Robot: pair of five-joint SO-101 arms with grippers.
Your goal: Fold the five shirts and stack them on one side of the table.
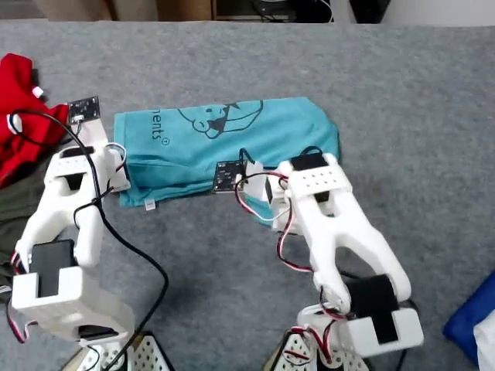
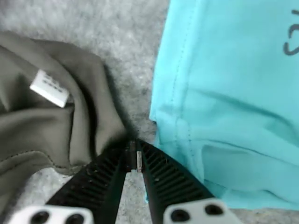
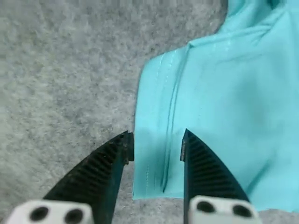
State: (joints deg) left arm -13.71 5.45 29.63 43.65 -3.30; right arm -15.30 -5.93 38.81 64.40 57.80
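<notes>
As right tool (image 3: 156,140) straddles teal shirt (image 3: 224,93), parted

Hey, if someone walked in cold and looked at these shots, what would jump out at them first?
The teal shirt lies across the middle of the grey table. The right end effector is open over its hemmed corner, and the left end effector is shut beside its edge, next to an olive shirt. A red shirt is bunched at the high view's left edge.
</notes>
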